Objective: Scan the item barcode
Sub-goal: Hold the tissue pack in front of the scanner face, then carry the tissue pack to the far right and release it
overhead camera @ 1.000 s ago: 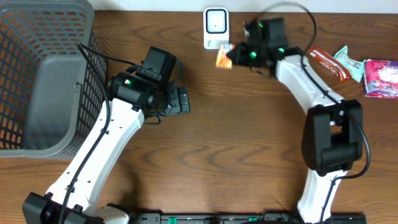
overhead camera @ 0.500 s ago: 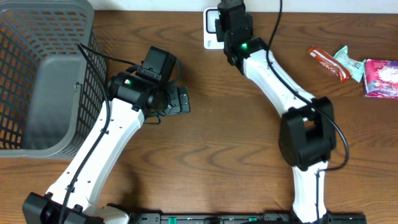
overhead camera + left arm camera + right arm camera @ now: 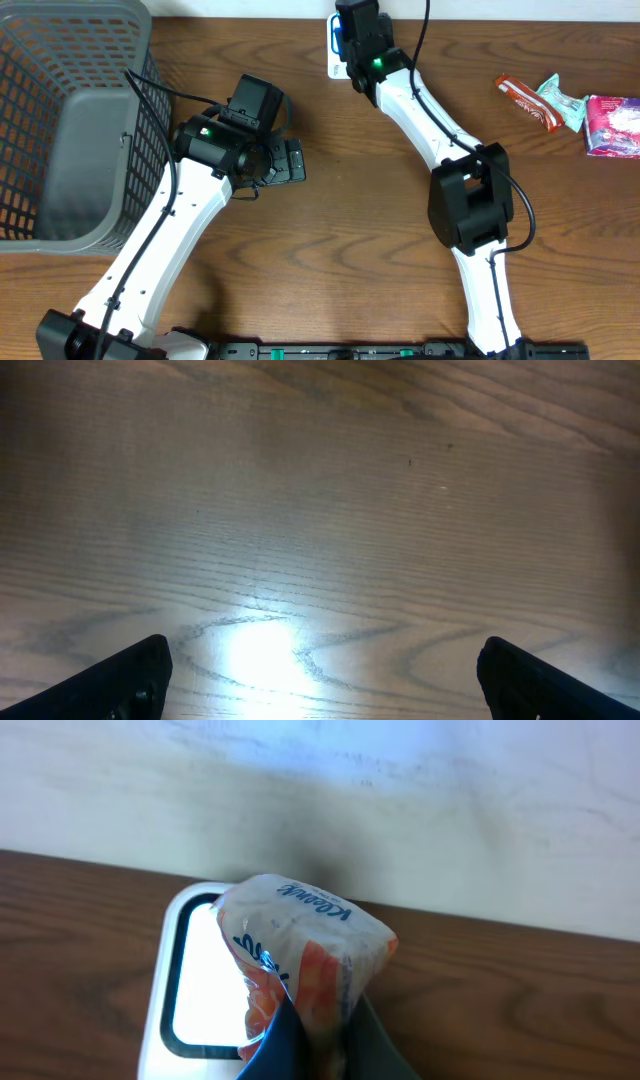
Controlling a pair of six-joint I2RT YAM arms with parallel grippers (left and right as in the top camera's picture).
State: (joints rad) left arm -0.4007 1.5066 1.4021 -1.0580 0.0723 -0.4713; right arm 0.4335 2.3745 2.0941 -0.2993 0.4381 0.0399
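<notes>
Basket, overhead: grey mesh basket (image 3: 60, 130) stands at the left end of the tabletop (image 3: 380, 260), just beside the left arm.
Left claw, overhead: left claw (image 3: 290, 160) hangs above bare wood near the middle, well apart from the scanner.
Scanner, overhead: white scanner (image 3: 334, 68) sits at the far edge of the tabletop, mostly covered by the right wrist.
Right claw, overhead: right claw (image 3: 350, 35) is over the scanner. The wrist hides what it grips in this view.
Snacks, overhead: red wrapper (image 3: 525, 100), teal packet (image 3: 560, 95) and pink packet (image 3: 612, 125) lie close together at the right end, well apart from both arms.
Fingertips, left wrist: two dark fingertips (image 3: 130, 680) show at the bottom corners, spread wide with nothing between them. Below is only wood grain with a bright patch of glare.
Tissue packet, right wrist: white and orange tissue packet (image 3: 305, 955) is pinched between the two fingers (image 3: 285, 1050) of the right claw. It rises from them directly in front of the scanner, overlapping the right side of its window.
Scanner, right wrist: white frame with rounded corners and a brightly lit window, standing against a pale wall (image 3: 400, 800).
</notes>
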